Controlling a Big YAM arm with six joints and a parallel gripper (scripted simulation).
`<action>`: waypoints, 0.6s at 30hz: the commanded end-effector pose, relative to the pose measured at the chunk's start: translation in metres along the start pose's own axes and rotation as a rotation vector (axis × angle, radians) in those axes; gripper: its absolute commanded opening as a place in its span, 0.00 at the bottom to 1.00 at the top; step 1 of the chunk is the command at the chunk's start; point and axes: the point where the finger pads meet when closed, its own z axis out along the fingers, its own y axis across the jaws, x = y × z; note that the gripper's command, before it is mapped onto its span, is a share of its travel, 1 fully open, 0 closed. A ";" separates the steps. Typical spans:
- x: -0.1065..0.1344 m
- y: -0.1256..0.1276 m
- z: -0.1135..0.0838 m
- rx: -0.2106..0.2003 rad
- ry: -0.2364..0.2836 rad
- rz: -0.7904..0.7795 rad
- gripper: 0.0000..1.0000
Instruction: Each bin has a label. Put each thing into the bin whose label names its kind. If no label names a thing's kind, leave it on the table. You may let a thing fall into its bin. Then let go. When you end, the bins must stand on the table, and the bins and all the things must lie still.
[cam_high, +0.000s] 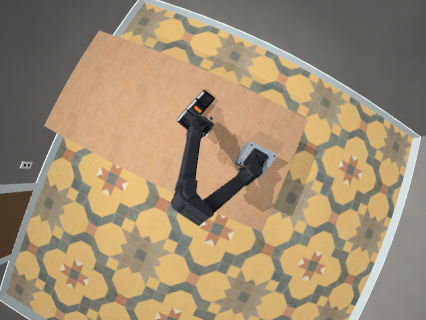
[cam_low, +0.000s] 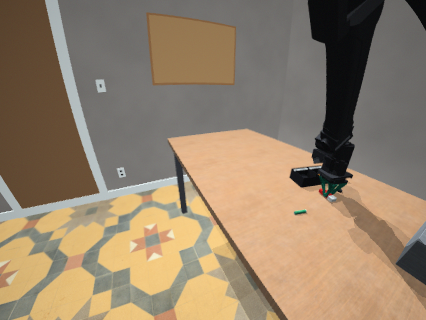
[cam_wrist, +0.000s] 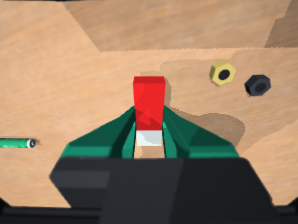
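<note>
Black arm (cam_high: 190, 160), green jaws

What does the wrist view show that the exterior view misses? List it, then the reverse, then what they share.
Wrist only: a yellow nut and a black nut lying apart on the table, and the green fingers shut on the red-and-white block.

Exterior only: a black bin behind the gripper, the arm, and the room's wall and floor.

Both: the gripper, the block, the green battery and the wooden table.
</note>
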 end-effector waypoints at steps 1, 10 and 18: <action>-0.025 0.001 -0.030 -0.006 -0.064 -0.024 0.18; -0.026 0.000 -0.062 -0.003 -0.067 -0.027 0.18; -0.022 -0.007 -0.062 -0.009 -0.046 -0.007 0.18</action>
